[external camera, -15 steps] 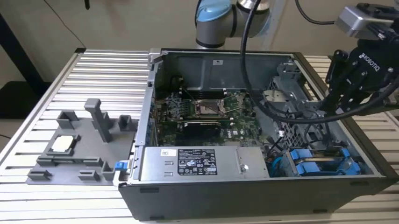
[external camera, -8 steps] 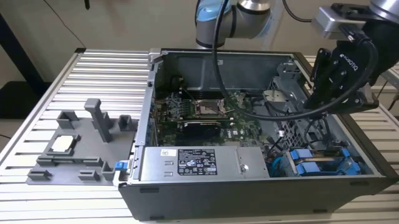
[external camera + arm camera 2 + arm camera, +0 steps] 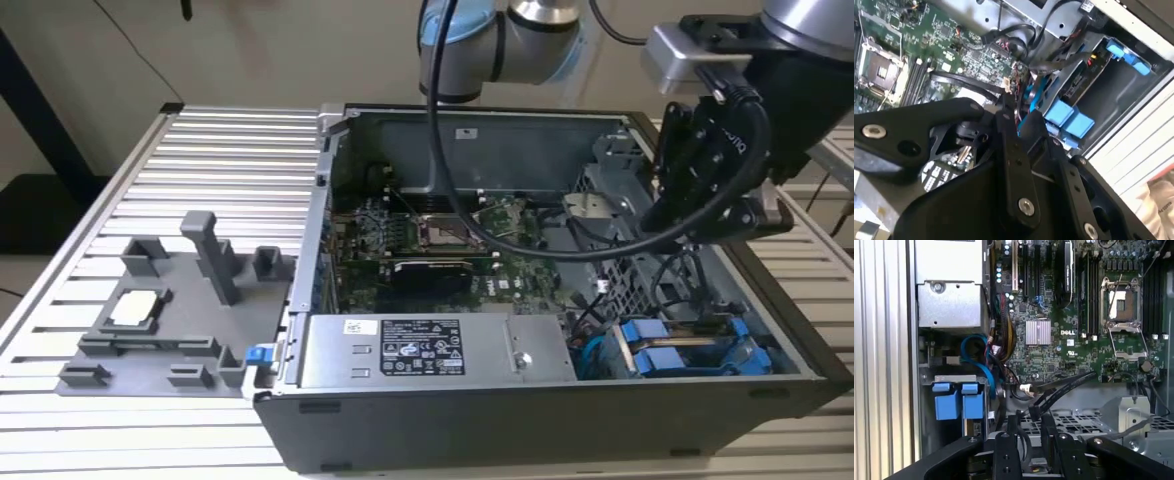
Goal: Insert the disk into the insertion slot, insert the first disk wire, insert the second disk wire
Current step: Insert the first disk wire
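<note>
In the first wrist view the gripper is right up close. It points down into the open computer case. The gripper is partly open. The end of a flat black wire lies right at its tip, and I cannot tell if they touch.

In the exterior view the arm comes in from the exterior view's right. It bends over, so the gripper hangs above that side of the case.

The disk sits down in the bay, next to the silver power box. Its bright blue frame shows two square tabs side by side. Its grey face is mostly hidden. In the second wrist view the disk is just past the gripper. In the exterior view the disk is in the case's near corner, at the exterior view's right.

Farther off is the green board. A grey tray lies on the ribbed table.
</note>
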You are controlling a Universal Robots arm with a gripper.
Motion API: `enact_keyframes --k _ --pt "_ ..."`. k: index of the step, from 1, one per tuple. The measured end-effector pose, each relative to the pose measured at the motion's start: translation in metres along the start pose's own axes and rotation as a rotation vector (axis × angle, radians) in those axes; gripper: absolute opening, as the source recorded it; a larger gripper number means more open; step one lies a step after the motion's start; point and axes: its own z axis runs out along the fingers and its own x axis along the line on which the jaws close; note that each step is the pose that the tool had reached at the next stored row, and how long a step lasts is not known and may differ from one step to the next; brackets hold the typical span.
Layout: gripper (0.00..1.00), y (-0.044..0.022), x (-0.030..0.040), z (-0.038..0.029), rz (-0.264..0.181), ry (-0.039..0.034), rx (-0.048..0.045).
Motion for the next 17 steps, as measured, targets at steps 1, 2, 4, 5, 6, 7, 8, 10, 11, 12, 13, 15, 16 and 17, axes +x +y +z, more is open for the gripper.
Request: enact_keyframes --k 1,2,4,5,6,7,8,10,11,12,13,15,16,17 --pt "0.33 0.0000 0.0000 0.0001 -0.008 -0.0027 0.0058" --pt "0.33 0.0000 0.0000 0.0003 -0.017 -0.0062 0.0094" --pt "0.33 0.0000 0.0000 0.0006 -0.047 -0.0075 0.0089" --pt "0.33 0.0001 0.0001 0.0009 -0.066 -0.0074 0.0073" --pt "0.33 0.0001 0.0001 0.0013 -0.082 -0.0072 0.0058" --pt "0.33 0.0004 0.0002 0.0020 -0.097 -0.0074 0.0054" --pt "0.33 0.0013 0.0003 0.0026 -0.102 -0.0104 0.0091" --pt "0.33 0.0054 0.0003 0.0032 -0.105 -0.0232 0.0256" --pt "0.33 0.0076 0.0003 0.0033 -0.106 -0.0307 0.0362" --pt "0.33 0.0086 0.0003 0.0036 -0.109 -0.0331 0.0397" --pt "0.33 0.0087 0.0004 0.0036 -0.121 -0.0330 0.0389" --pt "0.33 0.0097 0.0008 0.0045 -0.140 -0.0353 0.0430" --pt "0.33 0.0112 0.0011 0.0047 -0.141 -0.0384 0.0525" --pt "0.33 0.0116 0.0015 0.0049 -0.145 -0.0390 0.0578"
